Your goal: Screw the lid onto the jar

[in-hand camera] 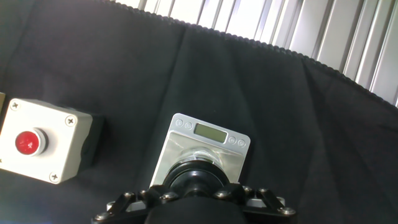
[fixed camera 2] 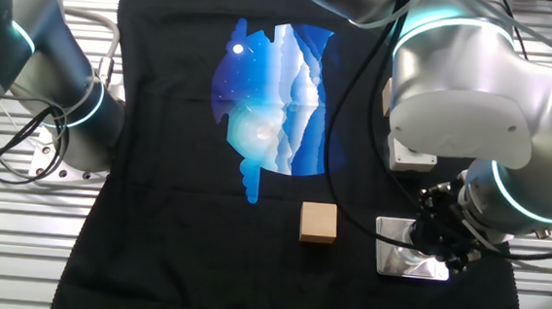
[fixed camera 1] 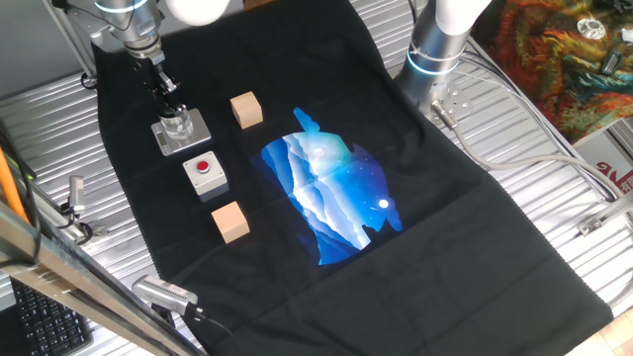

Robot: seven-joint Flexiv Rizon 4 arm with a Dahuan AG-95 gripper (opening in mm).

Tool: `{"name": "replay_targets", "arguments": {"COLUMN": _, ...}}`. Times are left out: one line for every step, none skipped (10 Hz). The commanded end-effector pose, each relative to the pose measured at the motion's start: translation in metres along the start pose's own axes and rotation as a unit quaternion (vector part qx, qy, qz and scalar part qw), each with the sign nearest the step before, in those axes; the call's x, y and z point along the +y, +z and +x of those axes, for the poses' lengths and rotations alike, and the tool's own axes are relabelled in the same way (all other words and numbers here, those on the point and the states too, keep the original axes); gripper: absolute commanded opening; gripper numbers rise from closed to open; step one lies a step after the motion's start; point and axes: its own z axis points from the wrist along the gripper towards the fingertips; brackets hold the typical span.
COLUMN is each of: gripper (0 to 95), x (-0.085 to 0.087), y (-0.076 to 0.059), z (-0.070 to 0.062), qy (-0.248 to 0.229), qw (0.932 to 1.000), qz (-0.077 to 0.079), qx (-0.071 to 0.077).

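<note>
Here, on the black cloth [fixed camera 1: 475, 247]: nearest the camera in the one fixed view, a wooden cube [fixed camera 1: 229, 221]; just beyond it, a grey box [fixed camera 1: 206, 176] with a red button [fixed camera 1: 203, 166] on top; beyond that again, the jar [fixed camera 1: 177, 124], upright on a grey digital scale, toward the far left of the cloth. Right of the jar, a second wooden cube [fixed camera 1: 246, 110], apart from the scale. Further right, a blue printed picture [fixed camera 1: 326, 188] across the middle of the cloth.

Directly above the jar, the gripper [fixed camera 1: 168, 99], pointing straight down, fingertips at the jar's top. In the hand view, a dark round shape, probably the lid [in-hand camera: 196, 176], sitting over the jar's mouth just beyond the finger linkage; fingers [in-hand camera: 163, 197] drawn close in around it, seemingly clamped on it, though contact hidden by the hand itself. Scale edge with a small pale window visible past the lid.

In the other fixed view, the gripper [fixed camera 2: 442, 246] low over the shiny scale, jar hidden behind it, one cube just left of the scale.

Farthest back, a second arm's base [fixed camera 1: 435, 49] on the ribbed metal table [fixed camera 1: 554, 158].
</note>
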Motion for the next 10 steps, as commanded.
{"name": "replay_targets", "arguments": {"gripper": 0.0, "x": 0.0007, "y": -0.0015, "z": 0.0006, "qy": 0.0, "qw": 1.0, "qz": 0.0, "qx": 0.002}}
{"name": "replay_targets", "arguments": {"gripper": 0.0, "x": 0.0007, "y": -0.0019, "z": 0.0006, "qy": 0.0, "qw": 1.0, "qz": 0.002, "qx": 0.003}}
{"name": "replay_targets", "arguments": {"gripper": 0.0, "x": 0.0007, "y": -0.0023, "z": 0.0006, "qy": 0.0, "qw": 1.0, "qz": 0.002, "qx": 0.004}}
{"name": "replay_targets", "arguments": {"gripper": 0.0, "x": 0.0008, "y": -0.0028, "z": 0.0006, "qy": 0.001, "qw": 1.0, "qz": 0.002, "qx": 0.004}}
{"name": "replay_targets", "arguments": {"gripper": 0.0, "x": 0.0009, "y": -0.0032, "z": 0.0006, "qy": 0.002, "qw": 1.0, "qz": 0.002, "qx": 0.006}}
{"name": "replay_targets", "arguments": {"gripper": 0.0, "x": 0.0009, "y": -0.0034, "z": 0.0005, "qy": 0.002, "qw": 1.0, "qz": 0.003, "qx": 0.006}}
{"name": "replay_targets", "arguments": {"gripper": 0.0, "x": 0.0009, "y": -0.0037, "z": 0.0005, "qy": 0.002, "qw": 1.0, "qz": 0.003, "qx": 0.006}}
{"name": "replay_targets", "arguments": {"gripper": 0.0, "x": 0.001, "y": -0.0039, "z": 0.0005, "qy": 0.002, "qw": 1.0, "qz": 0.002, "qx": 0.007}}
{"name": "replay_targets", "arguments": {"gripper": 0.0, "x": 0.001, "y": -0.004, "z": 0.0005, "qy": 0.002, "qw": 1.0, "qz": 0.003, "qx": 0.007}}
{"name": "replay_targets", "arguments": {"gripper": 0.0, "x": 0.001, "y": -0.004, "z": 0.0005, "qy": 0.002, "qw": 1.0, "qz": 0.002, "qx": 0.006}}
